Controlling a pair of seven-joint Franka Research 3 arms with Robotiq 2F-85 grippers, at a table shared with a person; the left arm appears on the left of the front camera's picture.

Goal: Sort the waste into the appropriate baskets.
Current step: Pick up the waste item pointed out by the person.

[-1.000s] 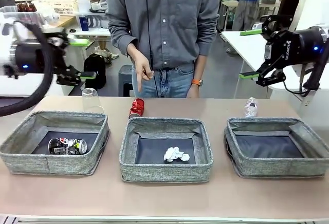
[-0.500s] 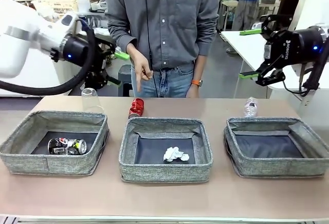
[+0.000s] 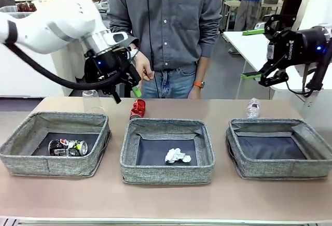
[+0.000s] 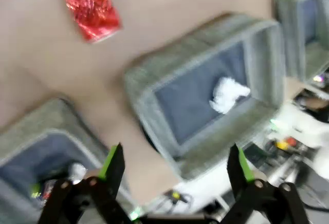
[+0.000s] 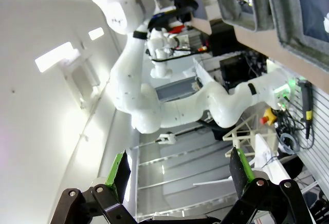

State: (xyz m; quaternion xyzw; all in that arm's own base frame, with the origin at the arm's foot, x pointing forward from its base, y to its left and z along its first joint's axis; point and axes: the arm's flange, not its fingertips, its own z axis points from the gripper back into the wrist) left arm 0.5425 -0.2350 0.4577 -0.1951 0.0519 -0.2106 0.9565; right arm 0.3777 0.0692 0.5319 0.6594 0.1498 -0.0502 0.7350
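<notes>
Jaws open on left gripper (image 4: 175,158), right gripper (image 5: 180,165); tan table (image 3: 166,200) carries three grey baskets (image 3: 167,174); workshop behind

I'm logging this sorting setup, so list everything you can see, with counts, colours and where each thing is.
table: one, tan, between robot and person
baskets: three, grey, in a row: left basket, middle basket, right basket
crushed can: one, dark printed, inside the left basket
paper ball: one, white, inside the middle basket
red can: one, red, behind the middle basket
plastic cup: one, clear, behind the left basket
plastic bottle: one, clear, behind the right basket
person: one, grey shirt, far side
left gripper: black, green pads, open, above the red can
right gripper: black, green pads, open, raised at the right
</notes>
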